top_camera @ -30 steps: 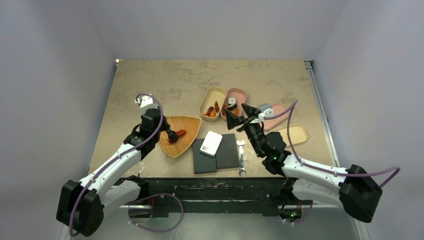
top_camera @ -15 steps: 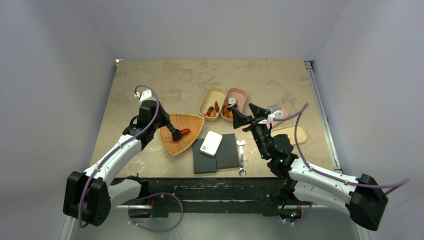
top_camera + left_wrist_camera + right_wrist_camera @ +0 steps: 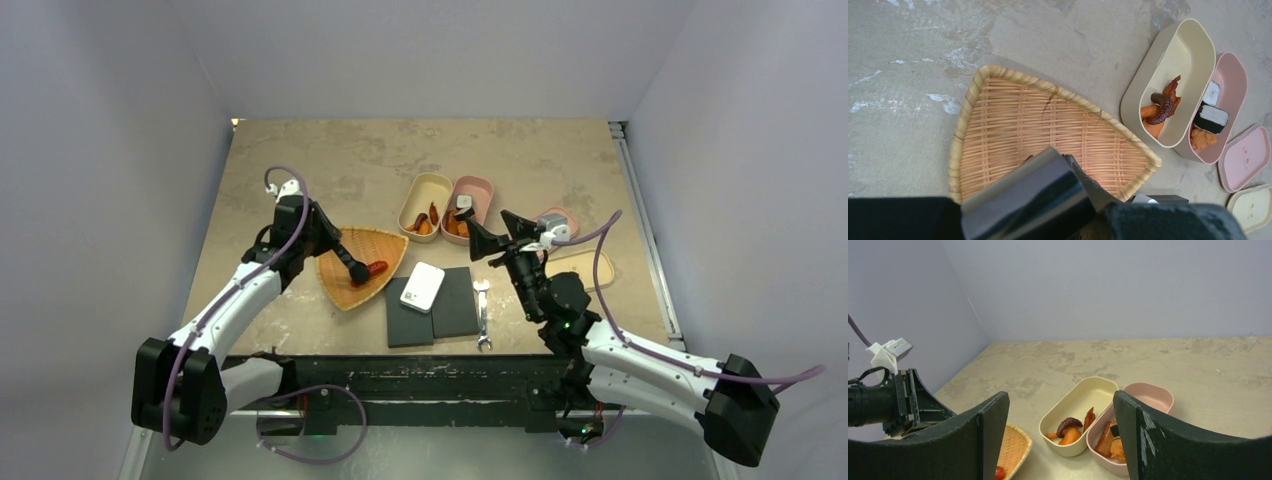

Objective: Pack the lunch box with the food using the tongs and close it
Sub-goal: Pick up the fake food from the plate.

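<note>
**Step in hand:** picking up the last loose food.
- The left gripper [image 3: 318,232] is closing narrowly on the handle end of the tongs [image 3: 345,260] and reaching in over the woven basket [image 3: 340,295].
- The black tips are sitting against the red piece [image 3: 375,267], which is lying inside the basket near its right rim. Whether the tips are actually pinching it cannot be told.

**Right gripper** [image 3: 492,238]: hanging above the table to the right of the basket, its jaws standing wide apart and holding nothing.

**Food, condition:**
- The red piece is showing small, glossy and oblong.
- The remaining pieces are already lying in the two boxes beyond the basket's right corner.
- The cream lunch box [image 3: 1178,55] is holding a brown curled piece with red and orange bits.
- The pink lunch box [image 3: 1235,80], touching it on the far side from the basket, is holding black-and-white blocks and a brown piece.

**Next move, judged:** a firm squeeze on the slippery piece, a lift clear of the rim, and a carry to a box.

**Lids:** the pink lid [image 3: 1245,157] and the cream lid [image 3: 1254,206] are waiting further right of the basket.
</note>
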Available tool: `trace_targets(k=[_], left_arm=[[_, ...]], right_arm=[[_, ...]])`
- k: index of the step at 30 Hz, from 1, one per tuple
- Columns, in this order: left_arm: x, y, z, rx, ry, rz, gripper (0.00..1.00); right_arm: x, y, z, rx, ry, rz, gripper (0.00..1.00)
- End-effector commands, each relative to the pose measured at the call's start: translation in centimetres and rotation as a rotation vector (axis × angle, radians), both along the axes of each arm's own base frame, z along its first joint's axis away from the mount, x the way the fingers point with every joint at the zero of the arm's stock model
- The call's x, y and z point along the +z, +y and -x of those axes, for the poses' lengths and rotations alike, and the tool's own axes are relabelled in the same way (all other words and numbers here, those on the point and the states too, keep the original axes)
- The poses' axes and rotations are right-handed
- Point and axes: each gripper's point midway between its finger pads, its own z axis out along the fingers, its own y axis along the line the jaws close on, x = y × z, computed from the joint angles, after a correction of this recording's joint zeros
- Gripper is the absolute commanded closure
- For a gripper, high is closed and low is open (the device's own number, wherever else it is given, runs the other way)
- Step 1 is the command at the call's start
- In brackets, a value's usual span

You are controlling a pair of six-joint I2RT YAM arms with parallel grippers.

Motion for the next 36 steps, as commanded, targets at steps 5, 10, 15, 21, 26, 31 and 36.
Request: trace_targets(k=[5,10,15,21,26,31,36], left_arm=[[3.4,0.0,-2.4,0.016,-0.058,0.109,1.0],[4.0,0.0,-2.9,0.011,-0.066,0.143,1.0],[3.5,0.0,-2.8,0.001,-0.048,0.138,1.0],[4.0,-0.2,-2.7,0.001,-0.06,0.17,1.0],[4.3,-0.7,-2.6,-0.007,-0.058,0.208,1.0],[3.7,-0.5,-2.3,0.018,-0.051,0.258,1.0],[3.9,0.0,-2.6,0.042,-0.06,0.288,1.0]], right_arm=[[0.9,-1.1,0.3,-0.024,-0.008,-0.058,0.2],[0.9,-1.2,0.2,-0.031,-0.005,-0.061,0.2],[0.6,-1.3,0.1,-0.037,0.002,-0.058,0.2],[0.5,-1.2,0.1,-0.037,0.006,-0.06,0.2],[0.4,-1.3,0.0,-0.043,0.009,-0.06,0.2],[0.4,-1.4,0.0,-0.046,0.011,-0.062,0.2],[0.5,-1.4,0.1,-0.046,0.01,-0.065,0.2]])
